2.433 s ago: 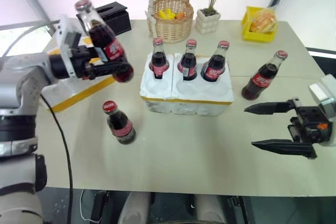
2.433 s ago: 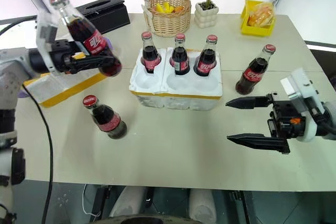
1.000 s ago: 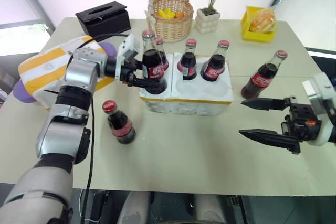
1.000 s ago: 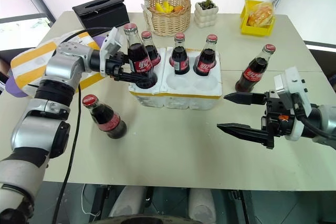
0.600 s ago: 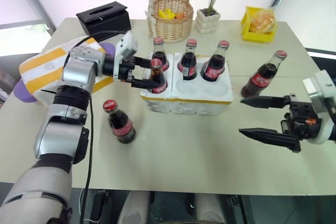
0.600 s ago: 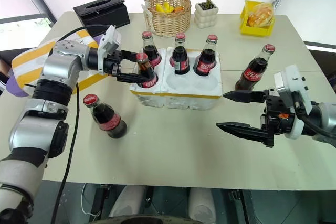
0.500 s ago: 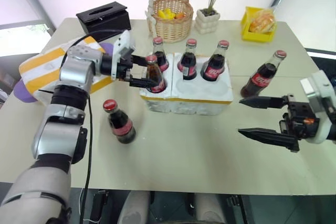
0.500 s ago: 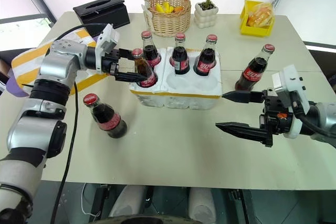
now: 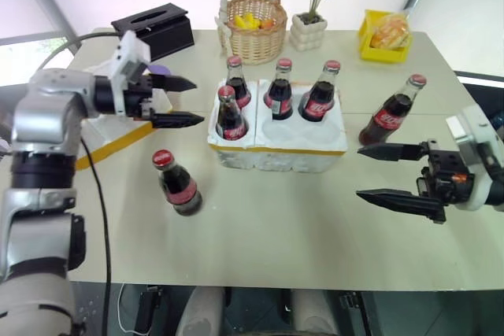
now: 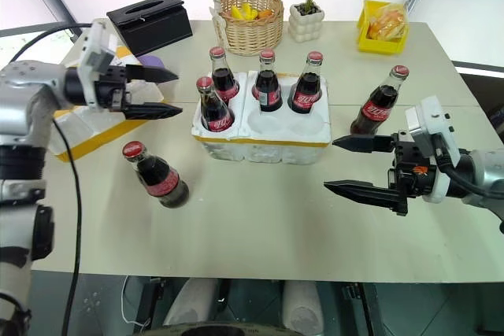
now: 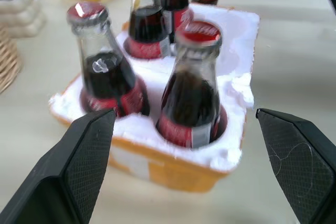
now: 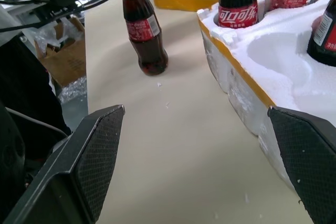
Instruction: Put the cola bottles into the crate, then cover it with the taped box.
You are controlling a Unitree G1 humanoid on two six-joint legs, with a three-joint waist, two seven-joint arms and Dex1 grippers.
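The white foam crate (image 9: 285, 139) stands mid-table with several cola bottles upright in its wells: three in the back row (image 9: 279, 90) and one in the front left well (image 9: 229, 116). One loose bottle (image 9: 177, 185) stands on the table left of the crate, another (image 9: 390, 120) to its right. My left gripper (image 9: 198, 101) is open, just left of the front left bottle (image 11: 191, 90) and clear of it. Off to the right, my right gripper (image 9: 360, 172) is open and empty, pointing at the crate (image 12: 273, 66). The taped box (image 9: 110, 141) lies at the left under my left arm.
Along the far edge sit a black tissue box (image 9: 153, 29), a wicker basket (image 9: 253, 25) with fruit, a potted plant (image 9: 309, 29) and a yellow tray (image 9: 386, 33). The table in front of the crate is bare.
My left gripper set the bottle into the front left well, let go, and drew back to the left with its fingers open. The right gripper stayed where it was.
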